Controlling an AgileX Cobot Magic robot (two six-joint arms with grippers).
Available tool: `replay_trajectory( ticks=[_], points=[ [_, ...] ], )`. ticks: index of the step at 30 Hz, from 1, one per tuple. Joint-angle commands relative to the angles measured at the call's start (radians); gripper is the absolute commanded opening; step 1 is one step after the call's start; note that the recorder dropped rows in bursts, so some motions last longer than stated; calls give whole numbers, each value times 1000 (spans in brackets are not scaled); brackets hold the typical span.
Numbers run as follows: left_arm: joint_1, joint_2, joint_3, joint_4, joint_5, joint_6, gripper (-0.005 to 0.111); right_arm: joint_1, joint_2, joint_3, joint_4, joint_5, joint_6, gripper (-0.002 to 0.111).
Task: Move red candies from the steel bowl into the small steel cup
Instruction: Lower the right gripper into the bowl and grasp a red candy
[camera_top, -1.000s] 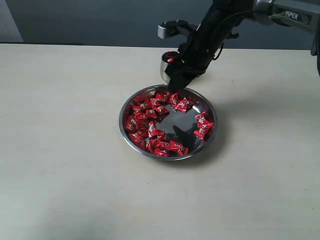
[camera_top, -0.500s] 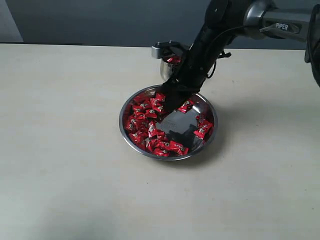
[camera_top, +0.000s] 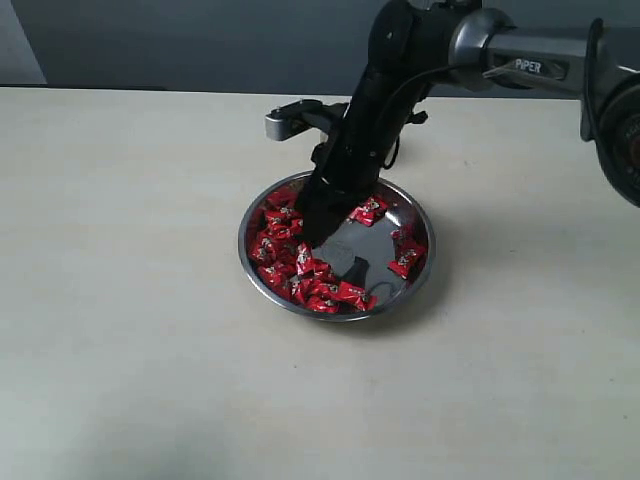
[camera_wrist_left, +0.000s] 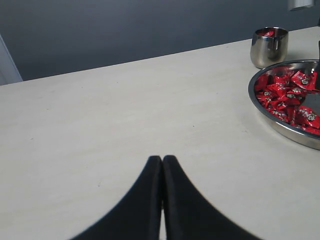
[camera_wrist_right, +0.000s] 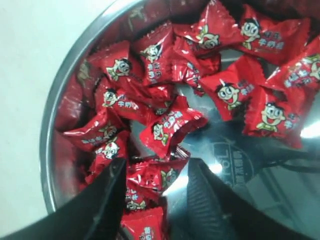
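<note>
currently right gripper (camera_wrist_right: 156, 172) jaws stand apart over candies (camera_wrist_right: 172, 125) heaped at the left of the bowl (camera_top: 243, 243); left gripper (camera_wrist_left: 162, 165) jaws together. candies: light, wrappers slick, crushable. pinch one across its plump middle, not the frilled ends.

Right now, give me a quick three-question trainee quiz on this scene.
1. Fill in: the small steel cup holds at least one red ___.
2. The open right pincer hangs over red candies in: A) the steel bowl B) the cup C) neither.
3. True or false: the left pincer is shut on a candy.
Key: 1 candy; 2 A; 3 false, it is shut but empty.
</note>
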Motion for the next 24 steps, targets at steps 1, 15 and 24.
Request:
replay_trajectory(
  ticks=[1,15,24],
  points=[
    [-3,-4,-1,-1,-9,-5,0,5,-10,5,-47,5,27,47],
    [-3,-4,-1,-1,-9,-5,0,6,-10,145,-43,5,34,44],
    [-3,-4,-1,-1,-9,-5,0,6,-10,145,11,-40,9,44]
  ],
)
